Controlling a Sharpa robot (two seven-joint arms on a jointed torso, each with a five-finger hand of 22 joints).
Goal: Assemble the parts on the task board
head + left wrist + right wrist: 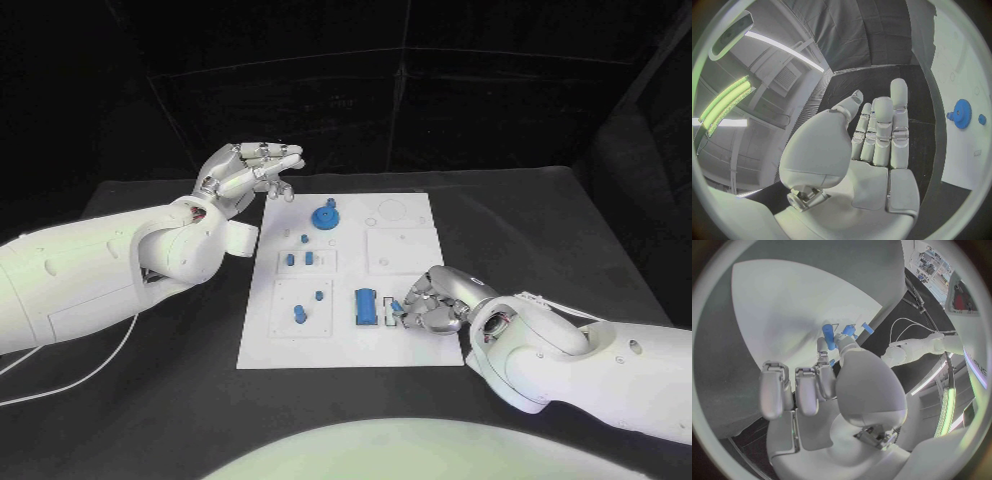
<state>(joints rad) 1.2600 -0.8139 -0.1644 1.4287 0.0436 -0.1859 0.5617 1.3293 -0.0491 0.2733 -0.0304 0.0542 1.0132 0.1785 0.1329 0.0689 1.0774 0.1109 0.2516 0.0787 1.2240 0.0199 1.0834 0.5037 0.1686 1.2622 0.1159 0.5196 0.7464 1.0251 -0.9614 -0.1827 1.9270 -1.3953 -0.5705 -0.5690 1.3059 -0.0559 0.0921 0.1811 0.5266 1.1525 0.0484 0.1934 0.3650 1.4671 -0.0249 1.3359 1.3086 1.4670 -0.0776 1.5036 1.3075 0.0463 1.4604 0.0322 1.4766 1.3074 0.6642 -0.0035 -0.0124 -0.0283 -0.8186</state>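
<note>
The white task board [404, 340] is lying in the middle of the black bench [548, 210], its long side running away from the robot. Blue parts are spread over it: a gear-like part with an upright peg [329, 215] is standing near the far edge, small blue pieces [299, 259] are sitting in a recess at mid-board, two more small ones [304, 306] are lying in a near recess on the left, and a larger rectangular blue block [368, 306] is standing near the front edge.

The left robot hand [254, 169] is being held above the bench just off the board's far left corner. In the left wrist view its fingers [881, 131] are stretched out straight and side by side, and nothing is being held; the gear-like part [962, 113] is seen off to the side on the board.

The right robot hand [433, 303] is resting low over the board's near right part, just beside the rectangular block. In the right wrist view some fingers are curled and one finger [824, 352] is reaching toward small blue parts [828, 333] on the board. A small blue peg is being pinched between the fingers.
</note>
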